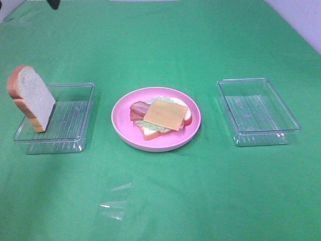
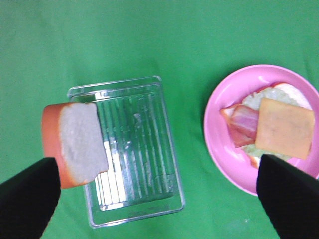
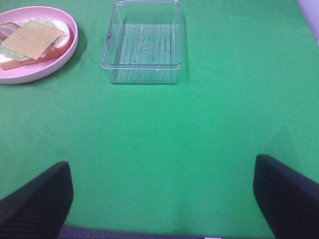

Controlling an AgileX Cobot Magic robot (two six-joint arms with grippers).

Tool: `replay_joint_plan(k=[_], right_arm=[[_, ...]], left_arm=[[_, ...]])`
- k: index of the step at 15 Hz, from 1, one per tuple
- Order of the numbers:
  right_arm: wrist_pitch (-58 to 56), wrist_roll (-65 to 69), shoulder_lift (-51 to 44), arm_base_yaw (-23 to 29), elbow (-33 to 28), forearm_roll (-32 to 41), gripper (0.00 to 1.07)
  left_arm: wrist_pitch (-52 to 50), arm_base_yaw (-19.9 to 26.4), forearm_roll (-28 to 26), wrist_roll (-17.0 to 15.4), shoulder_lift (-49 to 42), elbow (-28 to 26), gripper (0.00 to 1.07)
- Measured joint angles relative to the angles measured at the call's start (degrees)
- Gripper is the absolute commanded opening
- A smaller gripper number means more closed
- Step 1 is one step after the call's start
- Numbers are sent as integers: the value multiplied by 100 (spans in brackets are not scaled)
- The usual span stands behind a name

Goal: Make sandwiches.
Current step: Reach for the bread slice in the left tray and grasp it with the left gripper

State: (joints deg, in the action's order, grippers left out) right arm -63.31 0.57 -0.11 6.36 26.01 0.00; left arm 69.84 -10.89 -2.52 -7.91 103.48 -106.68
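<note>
Item one: pink plate [image 1: 123,131], centre of the green cloth [image 1: 165,201]. On it we find the open sandwich [image 1: 159,119]: a bread base, pale lettuce [image 1: 146,124], bacon [image 1: 138,109] showing at the left side, and a cheese slice [image 1: 166,113] lying flat on top. No upper slice covers it.

Item two: left tray [image 1: 75,125], clear plastic, just left of the plate and apart from it. A loose bread slice [image 1: 31,98], white with an orange-brown crust, stands tilted on its edge at the tray's left rim, white face turned right. In the left wrist view this slice [image 2: 79,144] sits beside the left finger [image 2: 27,199]; we cannot tell whether they touch.

Item three: right tray [image 1: 288,120], clear plastic, right of the plate and well apart from it; nothing lies in it.

Item four: a scrap of clear film [image 1: 113,203] on the cloth, near side, left of centre.

Item five: left gripper [image 2: 159,204], above the left tray, fingers spread wide, nothing between them.

Item six: right gripper [image 3: 162,204], above bare cloth on the near right, fingers likewise spread wide and holding nothing; its camera shows the right tray [image 3: 142,69] and the plate's edge [image 3: 40,72] beyond.
</note>
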Motion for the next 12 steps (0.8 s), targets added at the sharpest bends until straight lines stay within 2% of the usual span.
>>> replay_joint_plan(k=[6, 10, 12], right_arm=[[0, 0, 0, 0, 0, 0, 96], [0, 0, 0, 0, 0, 0, 96], [0, 0, 0, 0, 0, 0, 96]], left_arm=[[0, 997, -6, 241, -332, 1020, 102], [-63, 1169, -160, 516, -332, 1495, 102], [-298, 1169, -195, 521, -332, 1570, 102]])
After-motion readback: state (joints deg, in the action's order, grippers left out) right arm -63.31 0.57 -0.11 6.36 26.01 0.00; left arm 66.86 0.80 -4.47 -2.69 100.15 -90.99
